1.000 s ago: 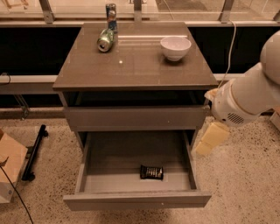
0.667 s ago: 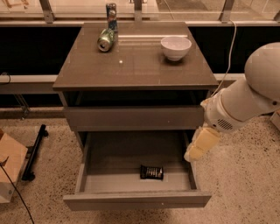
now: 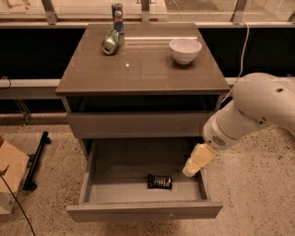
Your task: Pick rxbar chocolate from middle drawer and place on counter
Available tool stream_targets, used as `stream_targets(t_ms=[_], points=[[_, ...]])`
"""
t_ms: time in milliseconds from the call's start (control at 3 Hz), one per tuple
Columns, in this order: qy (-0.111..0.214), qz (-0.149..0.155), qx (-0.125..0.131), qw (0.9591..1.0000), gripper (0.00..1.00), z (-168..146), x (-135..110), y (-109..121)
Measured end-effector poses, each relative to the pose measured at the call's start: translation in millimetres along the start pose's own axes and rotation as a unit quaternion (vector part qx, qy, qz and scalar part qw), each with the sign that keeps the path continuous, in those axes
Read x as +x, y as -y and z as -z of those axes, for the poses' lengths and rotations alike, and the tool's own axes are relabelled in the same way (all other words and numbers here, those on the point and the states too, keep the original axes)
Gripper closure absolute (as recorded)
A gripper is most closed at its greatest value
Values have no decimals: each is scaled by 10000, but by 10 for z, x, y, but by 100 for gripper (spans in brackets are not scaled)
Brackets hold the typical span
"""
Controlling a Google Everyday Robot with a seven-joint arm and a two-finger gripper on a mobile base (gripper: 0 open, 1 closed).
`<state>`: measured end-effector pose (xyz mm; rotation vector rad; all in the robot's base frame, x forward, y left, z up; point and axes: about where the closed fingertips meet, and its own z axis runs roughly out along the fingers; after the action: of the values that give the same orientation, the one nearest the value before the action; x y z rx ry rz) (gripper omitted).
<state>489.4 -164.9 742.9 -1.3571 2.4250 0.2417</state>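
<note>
The rxbar chocolate (image 3: 159, 181) is a small black-wrapped bar lying flat on the grey floor of the open middle drawer (image 3: 115, 163), near its front and right of centre. My gripper (image 3: 192, 168) hangs from the white arm over the drawer's right side, above and to the right of the bar, apart from it. The counter (image 3: 138, 69) is the glossy grey-brown top of the cabinet.
A white bowl (image 3: 185, 49) stands at the counter's back right. A green soda can (image 3: 110, 42) lies on its side at the back left, with an upright can (image 3: 117, 11) behind it. A cardboard box (image 3: 9, 179) and a black stand (image 3: 37, 159) are on the floor at left.
The arm has swung left and lower, bringing the gripper from outside the drawer's right edge to over its right side. The bar has not moved.
</note>
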Motion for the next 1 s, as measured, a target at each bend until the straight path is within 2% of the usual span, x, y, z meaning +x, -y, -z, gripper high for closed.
stream_targets(t_ms=[333, 1000], points=[[-71, -278, -101, 9995, 0, -334, 76, 76], [-192, -405, -88, 9990, 0, -445, 84, 96]])
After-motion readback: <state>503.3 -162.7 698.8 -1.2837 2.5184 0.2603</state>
